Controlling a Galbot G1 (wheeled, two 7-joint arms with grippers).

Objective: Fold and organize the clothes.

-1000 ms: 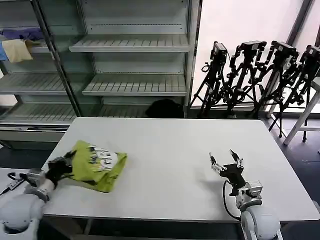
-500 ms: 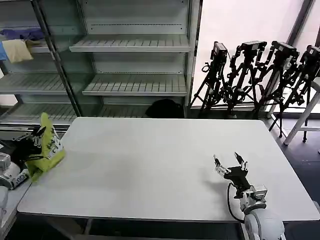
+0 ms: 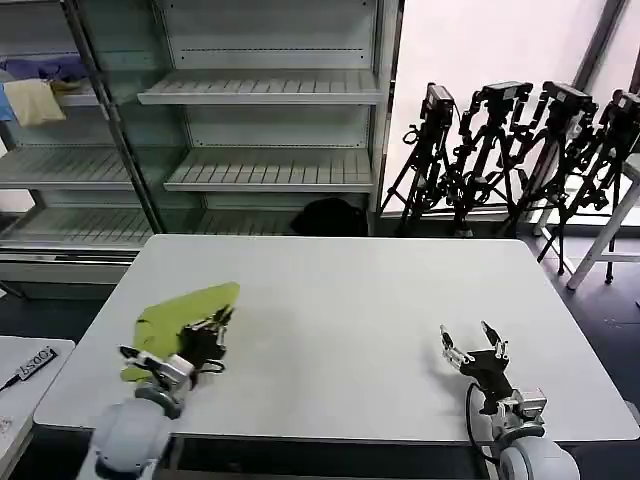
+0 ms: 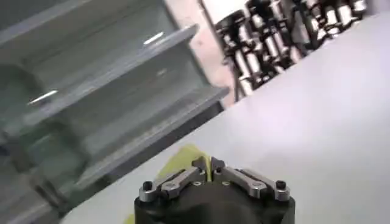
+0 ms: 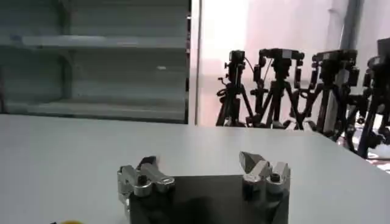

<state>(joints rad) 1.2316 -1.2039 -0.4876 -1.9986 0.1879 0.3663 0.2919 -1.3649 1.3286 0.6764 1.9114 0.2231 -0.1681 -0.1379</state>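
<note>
left jaws (image 3: 215,322) clamped on t-shirt (image 3: 178,312), now back over table (image 3: 350,300), right jaws (image 3: 475,343) apart, idle

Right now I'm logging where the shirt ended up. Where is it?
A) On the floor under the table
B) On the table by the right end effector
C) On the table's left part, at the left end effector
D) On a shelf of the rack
C: the shirt lies on the table toward its left side, with the left end effector shut on it; the right end effector is open and apart over bare tabletop.
</note>
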